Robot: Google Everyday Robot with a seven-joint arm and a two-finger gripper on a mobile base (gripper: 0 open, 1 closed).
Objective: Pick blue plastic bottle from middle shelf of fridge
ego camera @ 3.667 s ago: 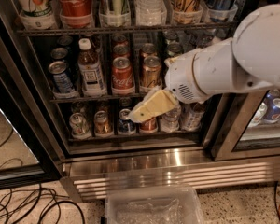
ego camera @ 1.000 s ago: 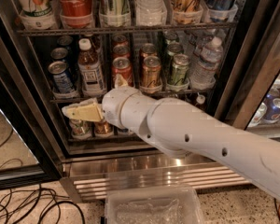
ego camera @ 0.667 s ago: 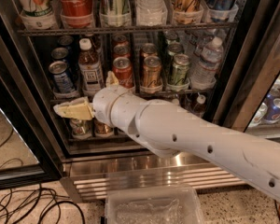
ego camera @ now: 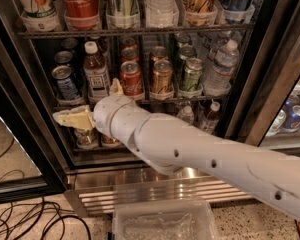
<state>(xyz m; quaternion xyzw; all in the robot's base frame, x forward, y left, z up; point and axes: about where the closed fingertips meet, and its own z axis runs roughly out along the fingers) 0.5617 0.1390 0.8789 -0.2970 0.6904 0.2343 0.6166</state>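
The blue plastic bottle (ego camera: 96,70) stands at the left of the middle shelf (ego camera: 165,100) of the fridge (ego camera: 21,109). It holds brown drink and has a white cap and a white label with dark print. My gripper (ego camera: 87,100) is at the end of the long white arm, just below and in front of the bottle at the shelf's front rail. It is open and empty. One cream finger (ego camera: 72,118) points left and the other tip (ego camera: 116,87) rises beside the bottle's base.
On the middle shelf stand a blue can (ego camera: 65,82), a red cola can (ego camera: 131,78), a gold can (ego camera: 161,77), a green can (ego camera: 191,74) and a water bottle (ego camera: 220,66). More drinks fill the shelves above and below. A clear bin (ego camera: 165,221) and cables (ego camera: 35,224) lie on the floor.
The arm has swung from the right of the fridge to the lower left. Over the last second the gripper has moved a little further left, close under the bottle.
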